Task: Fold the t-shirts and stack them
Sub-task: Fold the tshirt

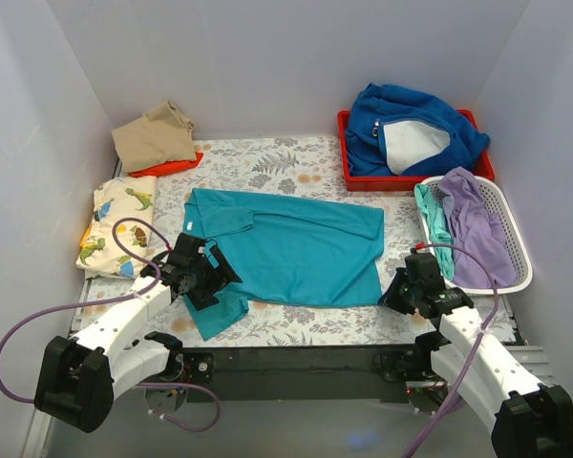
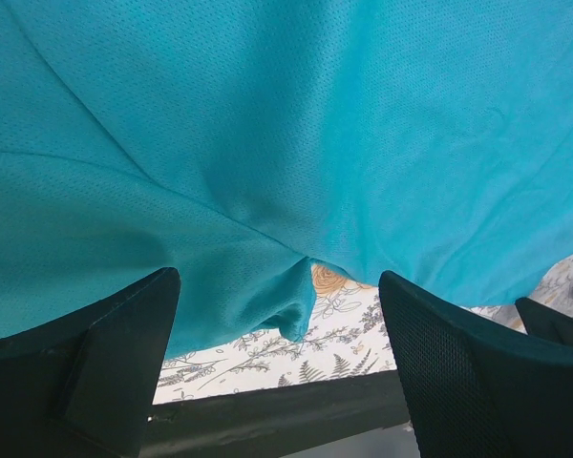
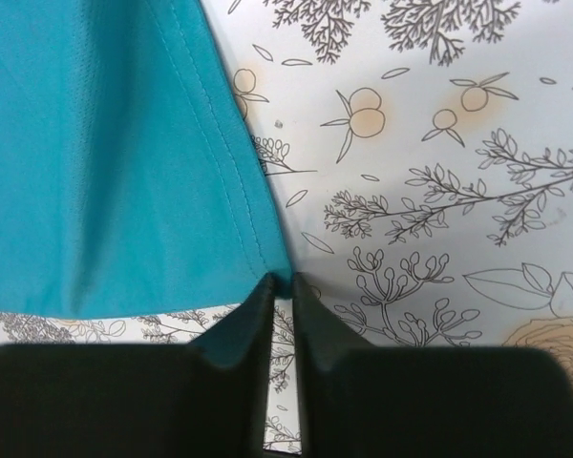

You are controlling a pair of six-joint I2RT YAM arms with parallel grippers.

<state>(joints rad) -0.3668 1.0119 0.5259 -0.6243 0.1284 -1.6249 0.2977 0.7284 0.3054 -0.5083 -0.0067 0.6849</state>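
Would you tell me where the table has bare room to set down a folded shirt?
The widest bare patch is the floral cloth behind the teal t-shirt, between the tan shirt and the red tray. A thinner strip runs along the near edge, between the left gripper and right gripper. The dinosaur shirt crowds the left, the white basket the right.

From my remote station I read no words, numbers or brands; the floral tablecloth (image 1: 315, 324) and dinosaur-print t-shirt (image 1: 115, 229) carry pictures only.
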